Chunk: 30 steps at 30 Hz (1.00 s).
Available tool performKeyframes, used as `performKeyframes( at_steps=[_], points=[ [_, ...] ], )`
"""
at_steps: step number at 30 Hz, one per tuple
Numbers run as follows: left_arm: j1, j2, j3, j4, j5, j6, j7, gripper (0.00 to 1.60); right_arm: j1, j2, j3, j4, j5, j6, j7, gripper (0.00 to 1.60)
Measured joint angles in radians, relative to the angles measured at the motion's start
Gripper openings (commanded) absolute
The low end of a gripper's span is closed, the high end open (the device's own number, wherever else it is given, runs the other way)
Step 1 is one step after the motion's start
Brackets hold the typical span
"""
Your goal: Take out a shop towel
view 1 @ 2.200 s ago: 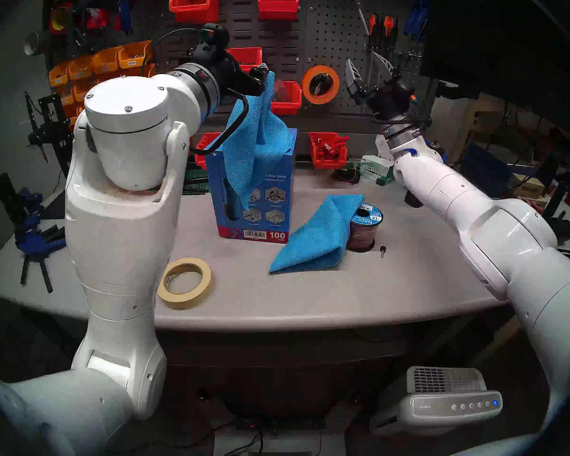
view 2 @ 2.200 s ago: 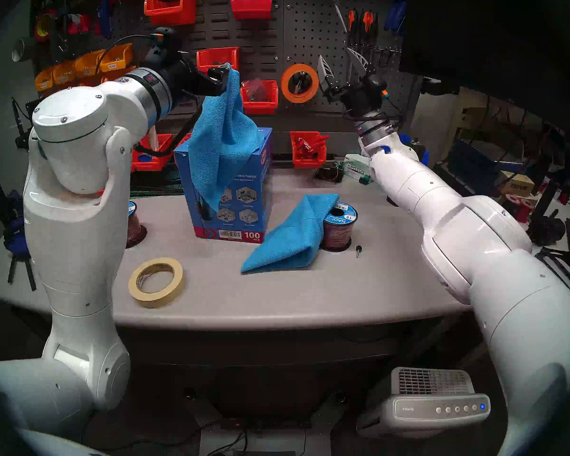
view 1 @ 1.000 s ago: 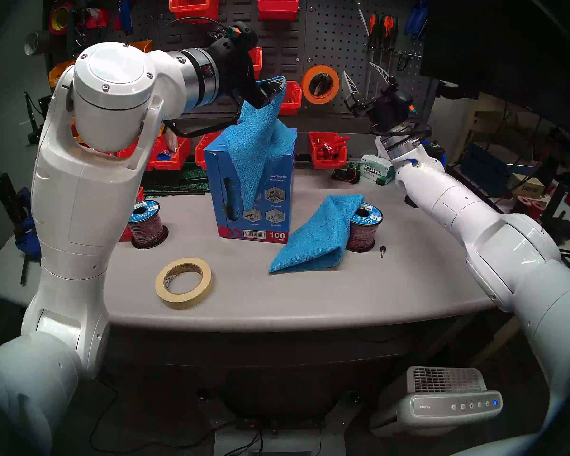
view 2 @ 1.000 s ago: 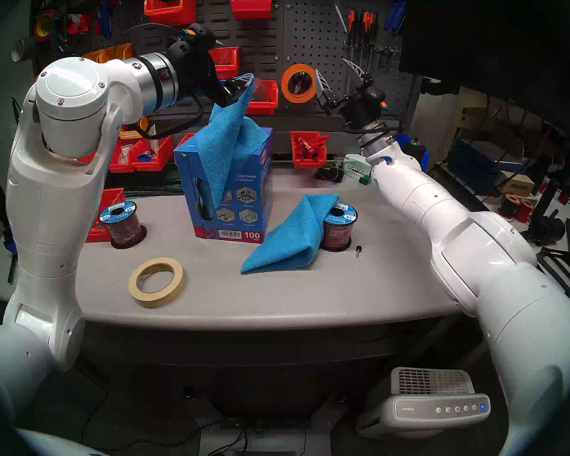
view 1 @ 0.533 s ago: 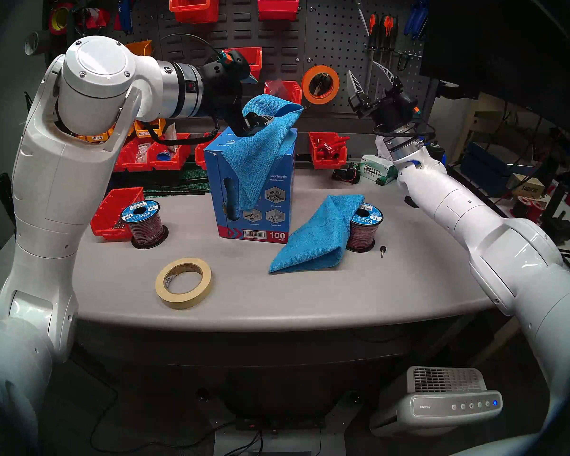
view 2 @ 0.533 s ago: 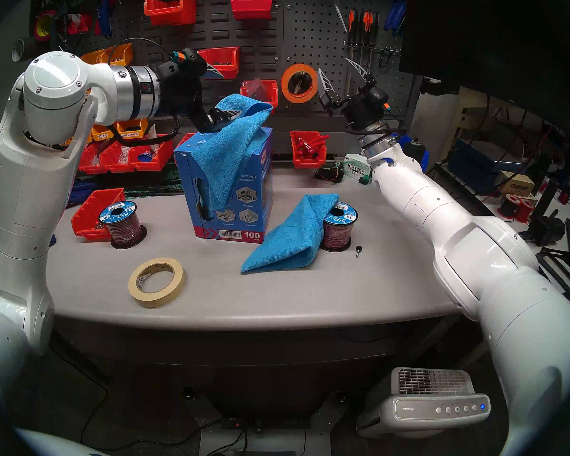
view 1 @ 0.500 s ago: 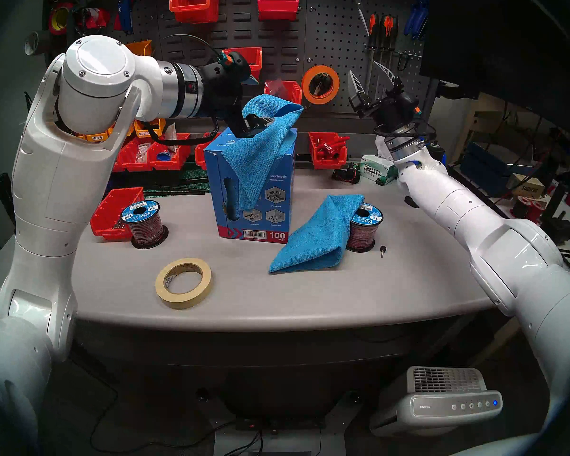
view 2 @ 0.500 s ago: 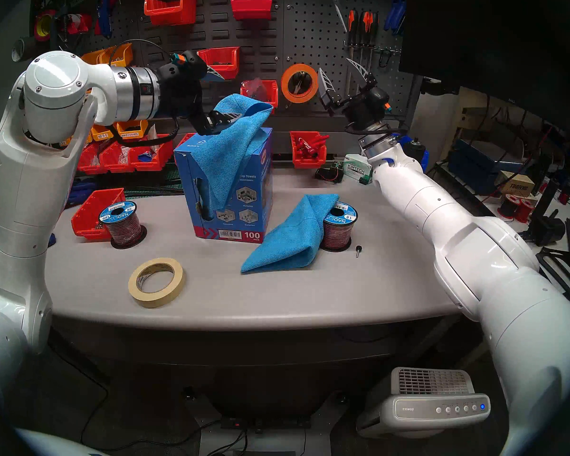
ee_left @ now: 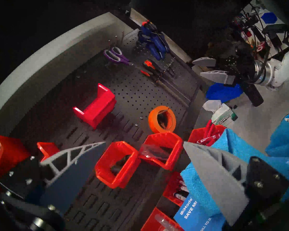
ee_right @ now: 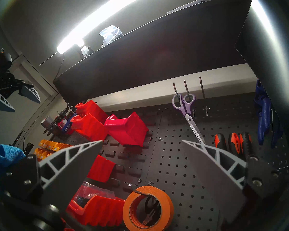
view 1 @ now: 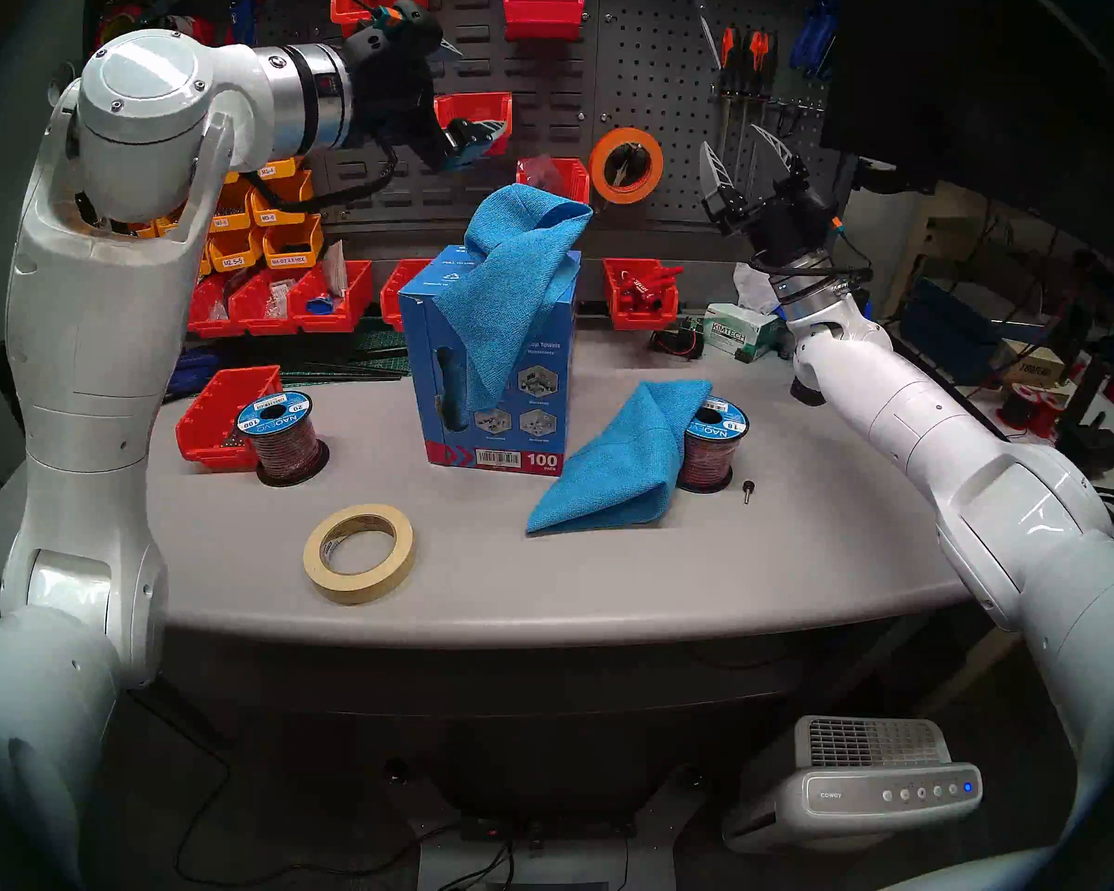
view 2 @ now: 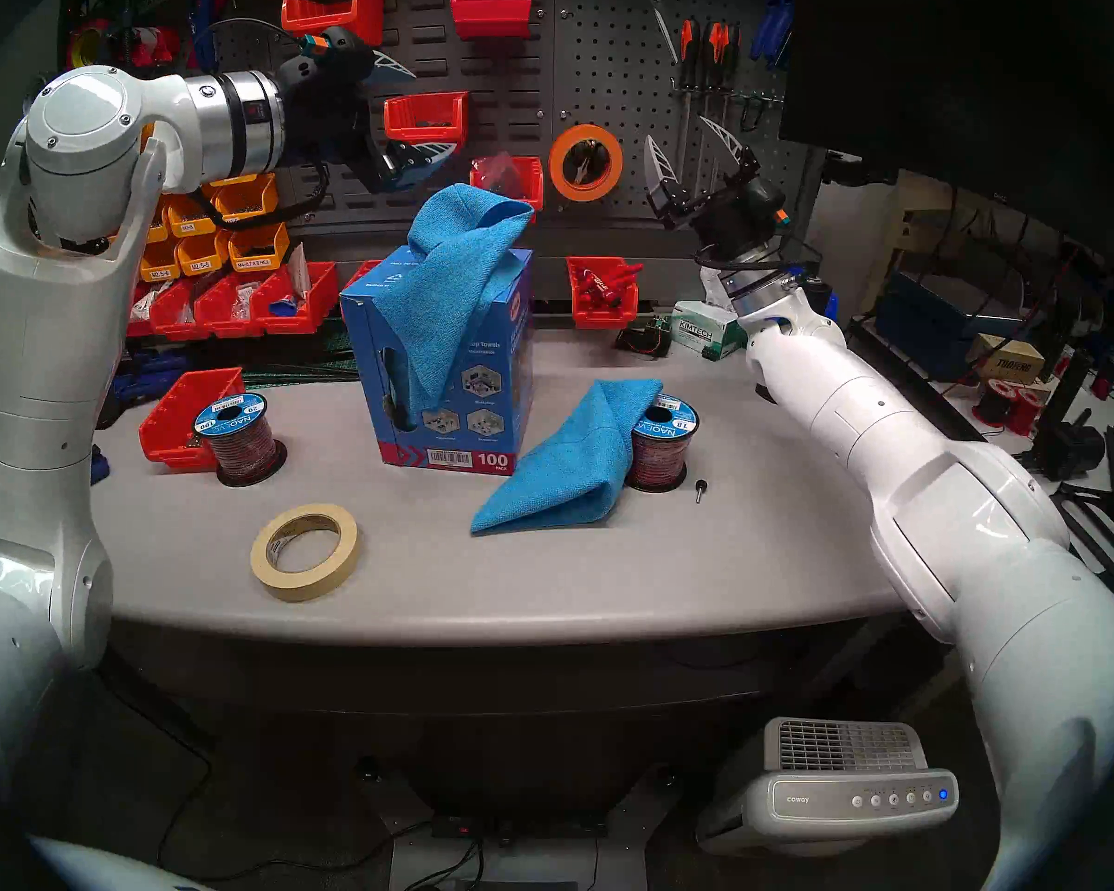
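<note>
While both hands (view 1: pixel 471 92) (view 1: pixel 744 163) gape aloft, shop towel (view 1: pixel 509 279) drapes carton's (view 1: pixel 496 420) top edge.

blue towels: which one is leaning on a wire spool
The folded towel on the table, against the right spool. The other towel drapes over the carton.

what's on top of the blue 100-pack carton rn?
A blue shop towel is draped over the carton top, hanging down its front. The top opening is covered, so whether its tail is still inside can't be seen. No gripper touches it.
</note>
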Motion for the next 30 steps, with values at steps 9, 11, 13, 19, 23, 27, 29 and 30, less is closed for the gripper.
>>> performKeyframes(
  at_steps=[9,11,13,19,23,27,29,30],
  points=[
    [0.095,-0.026,-0.124,-0.106,0.031,0.072,0.12,1.6,-0.008,-0.005,-0.005,-0.001,-0.019,0.0,-0.002,1.6],
    [0.127,-0.037,-0.129,-0.123,0.038,0.089,0.137,1.6,-0.009,-0.011,-0.007,-0.002,-0.024,0.0,-0.002,1.6],
    [0.161,-0.049,-0.131,-0.139,0.044,0.106,0.153,1.6,-0.009,-0.018,-0.008,-0.004,-0.03,0.0,-0.002,1.6],
    [0.249,-0.084,-0.135,-0.175,0.06,0.149,0.195,1.6,-0.004,-0.034,-0.009,-0.011,-0.046,0.0,-0.002,1.6],
    [0.319,-0.114,-0.143,-0.207,0.076,0.177,0.239,1.6,0.009,-0.039,-0.005,-0.017,-0.056,0.0,-0.002,1.6],
    [0.375,-0.14,-0.16,-0.236,0.092,0.199,0.284,1.6,0.025,-0.035,0.003,-0.023,-0.062,0.0,-0.002,1.6],
    [0.401,-0.153,-0.172,-0.252,0.101,0.21,0.309,1.6,0.032,-0.03,0.008,-0.026,-0.065,0.0,-0.002,1.6],
    [0.417,-0.163,-0.182,-0.262,0.107,0.218,0.326,1.6,0.036,-0.027,0.01,-0.028,-0.067,0.0,-0.002,1.6]
  ],
)
